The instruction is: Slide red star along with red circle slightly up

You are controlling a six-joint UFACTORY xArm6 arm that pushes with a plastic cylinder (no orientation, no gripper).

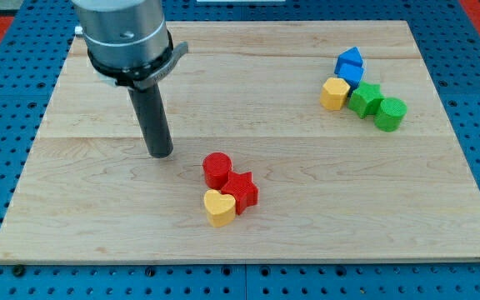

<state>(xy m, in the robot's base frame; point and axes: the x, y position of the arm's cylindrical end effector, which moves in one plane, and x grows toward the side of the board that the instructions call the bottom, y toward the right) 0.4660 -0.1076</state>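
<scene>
The red circle (217, 169) and the red star (242, 190) sit touching each other near the board's lower middle, the star to the lower right of the circle. A yellow heart (218, 207) touches the star's lower left side, just below the circle. My tip (161, 153) rests on the board to the left of the red circle and slightly above it, apart from it by about one block width.
A cluster at the view's upper right holds two blue blocks (349, 67), a yellow block (334, 93), a green star (363, 99) and a green cylinder (390, 113). The wooden board (90, 225) lies on a blue pegboard.
</scene>
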